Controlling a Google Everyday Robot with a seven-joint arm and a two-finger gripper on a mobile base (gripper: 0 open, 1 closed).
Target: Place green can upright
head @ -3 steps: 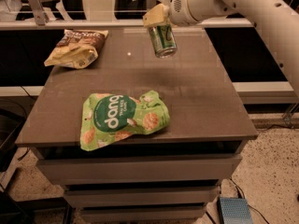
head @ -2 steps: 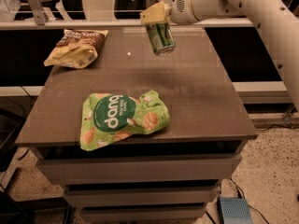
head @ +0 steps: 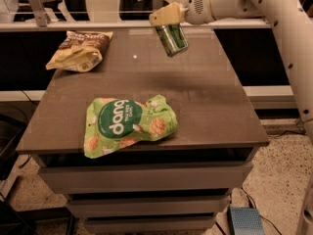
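Note:
The green can (head: pixel 172 39) is slim, green with silver rims, and hangs slightly tilted above the far middle of the brown table (head: pixel 215 106). My gripper (head: pixel 167 19) comes in from the upper right on the white arm and is shut on the can's top end. The can is in the air, clear of the table top.
A green "dang" snack bag (head: pixel 128 124) lies flat near the table's front left. A brown and yellow chip bag (head: pixel 81 49) lies at the far left corner. Drawers sit under the table. A blue box (head: pixel 245 221) is on the floor at the right.
The gripper with the can has stayed nearly in place over the far part of the table. The bags have not moved.

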